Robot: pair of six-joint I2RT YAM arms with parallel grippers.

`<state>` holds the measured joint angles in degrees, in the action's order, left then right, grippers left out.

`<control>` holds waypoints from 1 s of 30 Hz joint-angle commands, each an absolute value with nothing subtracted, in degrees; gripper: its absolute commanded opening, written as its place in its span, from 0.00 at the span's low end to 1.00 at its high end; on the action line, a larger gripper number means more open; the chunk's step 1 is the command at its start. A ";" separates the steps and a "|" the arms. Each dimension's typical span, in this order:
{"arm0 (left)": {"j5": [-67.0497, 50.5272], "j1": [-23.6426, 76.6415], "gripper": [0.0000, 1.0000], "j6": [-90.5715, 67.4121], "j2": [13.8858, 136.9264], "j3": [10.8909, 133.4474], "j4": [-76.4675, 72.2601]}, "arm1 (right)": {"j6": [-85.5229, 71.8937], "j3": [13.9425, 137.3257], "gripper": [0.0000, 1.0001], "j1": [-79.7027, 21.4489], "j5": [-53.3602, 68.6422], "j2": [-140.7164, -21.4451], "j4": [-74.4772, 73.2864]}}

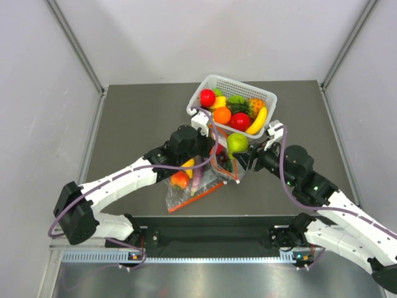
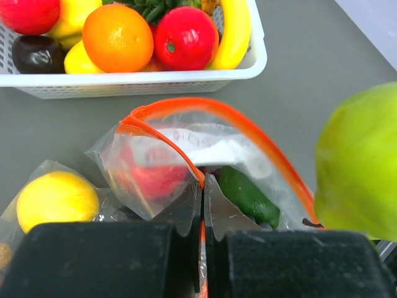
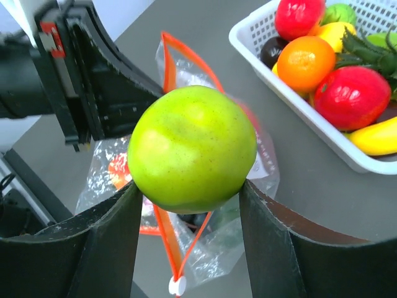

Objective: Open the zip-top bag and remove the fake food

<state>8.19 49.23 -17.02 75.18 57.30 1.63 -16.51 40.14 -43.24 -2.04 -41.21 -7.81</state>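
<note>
The zip-top bag [image 1: 222,162] stands upright in the middle of the table, its orange-red zip mouth [image 2: 205,121] spread open. My left gripper [image 2: 203,208] is shut on the bag's near rim at the zip strip. A red apple [image 2: 155,177] and a dark-green fruit [image 2: 248,195] show inside. My right gripper [image 3: 189,198] is shut on the light-green pear [image 3: 192,146] and holds it just above the bag's mouth; the pear also shows in the top view [image 1: 237,143]. The bag [image 3: 248,230] and its white zip pull [image 3: 177,285] hang below the pear.
A white basket [image 1: 268,97] full of fruit, with an orange [image 2: 118,37], a banana [image 1: 257,120] and red apples, stands behind the bag. A second clear bag [image 1: 186,186] holding a lemon [image 2: 57,200] and other food lies at the front left.
</note>
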 commanded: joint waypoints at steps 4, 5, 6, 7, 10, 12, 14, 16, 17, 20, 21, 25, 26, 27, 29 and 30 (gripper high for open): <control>7.82 47.82 0.00 -17.58 76.73 55.37 -0.70 | -14.59 44.38 0.22 -43.51 -5.54 -42.88 -0.97; 7.65 47.64 0.00 -17.75 76.82 55.11 -0.79 | -13.72 46.21 0.22 -43.59 -5.36 -43.41 -0.79; 7.65 47.46 0.00 -17.75 76.90 54.93 -0.79 | -13.36 47.19 0.22 -43.51 -5.19 -43.85 -0.62; 7.73 47.20 0.00 -17.75 76.82 54.41 -0.79 | -13.10 48.07 0.22 -43.51 -4.92 -45.08 -0.44; 8.09 46.76 0.00 -17.75 76.20 53.44 -0.70 | -11.43 51.93 0.23 -42.72 -5.10 -48.51 -0.44; 7.91 46.50 0.00 -17.75 75.42 52.74 -0.35 | -10.90 54.31 0.23 -40.88 -4.57 -51.83 -0.44; 7.74 46.32 0.00 -17.75 74.71 52.38 -0.18 | -10.98 56.24 0.23 -37.29 -1.86 -54.39 1.21; 7.47 46.41 0.00 -17.75 72.87 51.42 -0.18 | -11.51 57.47 0.22 -34.12 1.65 -58.69 2.90; 7.47 46.32 0.00 -17.75 72.25 51.07 1.48 | -11.69 59.05 0.22 -31.40 2.37 -60.45 3.42; 7.30 46.32 0.00 -17.84 69.88 49.84 2.63 | -11.43 63.35 0.22 -27.09 5.18 -68.44 5.62; 7.03 46.32 0.00 -17.93 69.00 49.57 2.90 | -11.43 64.59 0.22 -26.37 5.97 -72.90 6.93; 6.07 46.32 0.00 -18.63 66.63 48.52 3.78 | -10.99 71.27 0.22 -23.03 9.04 -84.61 10.10; 5.54 46.32 0.00 -19.15 66.27 47.99 3.78 | -10.99 74.06 0.22 -22.07 9.49 -86.90 10.72; 4.93 46.23 0.00 -19.25 65.66 47.81 3.78 | -10.81 75.40 0.22 -21.71 9.58 -91.19 12.03; 3.87 46.23 0.00 -19.69 65.13 47.46 3.69 | -10.72 79.51 0.22 -20.66 10.37 -95.25 13.18; 3.69 46.32 0.00 -19.86 64.69 47.20 3.78 | -11.07 81.02 0.22 -20.39 10.81 -99.01 14.05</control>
